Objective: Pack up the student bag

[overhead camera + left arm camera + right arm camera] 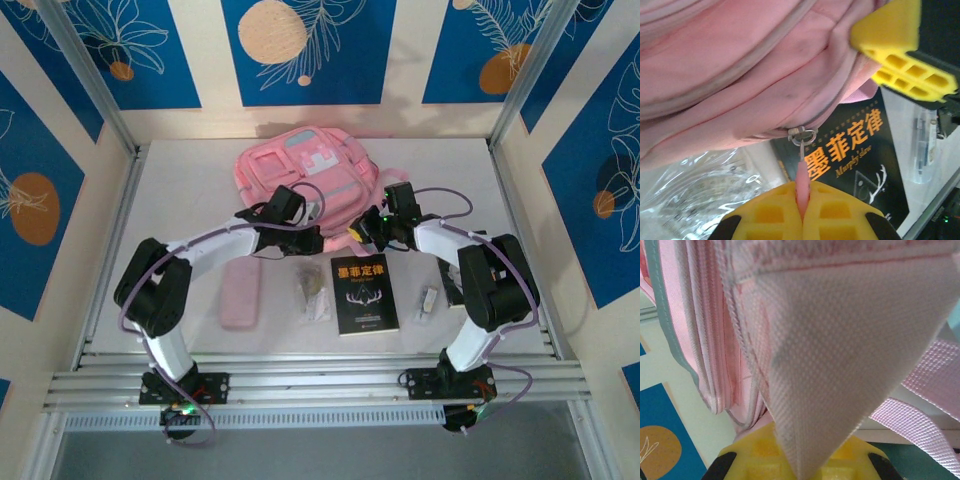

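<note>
Shows, from above, the student bag (305, 165) at the table's (180, 200) far middle; from the left wrist, the left gripper (802, 197) clamped on its pink zip pull (801, 172); from the right wrist, the right gripper (800, 457) pinched on the bag's triangular fabric corner (840, 355).

Blue and cream wall panels (345, 60) with leaf prints, white tabletop (185, 195), aluminium rails (320, 380)

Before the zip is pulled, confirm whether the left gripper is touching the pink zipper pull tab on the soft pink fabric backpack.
Touching. The left wrist view shows the left gripper shut on the pink zipper pull tab.
</note>
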`<action>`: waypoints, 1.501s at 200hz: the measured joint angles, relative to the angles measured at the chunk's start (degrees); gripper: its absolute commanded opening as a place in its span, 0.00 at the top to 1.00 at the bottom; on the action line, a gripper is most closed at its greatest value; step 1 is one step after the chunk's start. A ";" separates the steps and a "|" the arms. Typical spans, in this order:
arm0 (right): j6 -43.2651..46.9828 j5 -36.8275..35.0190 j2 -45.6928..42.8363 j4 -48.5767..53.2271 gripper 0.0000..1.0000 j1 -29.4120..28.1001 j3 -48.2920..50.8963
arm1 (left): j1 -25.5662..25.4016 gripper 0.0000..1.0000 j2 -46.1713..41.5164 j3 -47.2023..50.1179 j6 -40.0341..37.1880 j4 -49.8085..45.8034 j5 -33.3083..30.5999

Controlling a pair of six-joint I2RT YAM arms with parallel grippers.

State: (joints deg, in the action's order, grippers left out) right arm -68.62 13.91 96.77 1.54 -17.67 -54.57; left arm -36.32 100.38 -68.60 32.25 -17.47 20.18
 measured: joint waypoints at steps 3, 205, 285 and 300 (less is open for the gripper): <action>0.00 -0.04 0.00 -0.11 1.00 -0.02 0.07 | 0.17 1.00 -0.20 0.35 -0.07 0.17 -0.37; 7.02 2.97 2.49 -3.15 1.00 -0.72 -0.61 | 23.52 1.00 3.13 -0.70 -19.39 1.18 -17.20; 9.57 6.51 5.40 0.81 0.48 -2.58 -7.26 | 27.80 0.49 5.01 -2.95 -20.28 6.01 -14.45; 10.82 7.28 5.09 2.47 0.34 -2.75 -8.70 | 28.06 0.43 2.43 -1.22 -17.62 6.62 -14.01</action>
State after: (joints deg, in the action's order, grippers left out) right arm -57.80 21.19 101.86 4.01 -20.43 -63.26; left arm -8.25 102.80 -69.82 14.63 -10.85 6.17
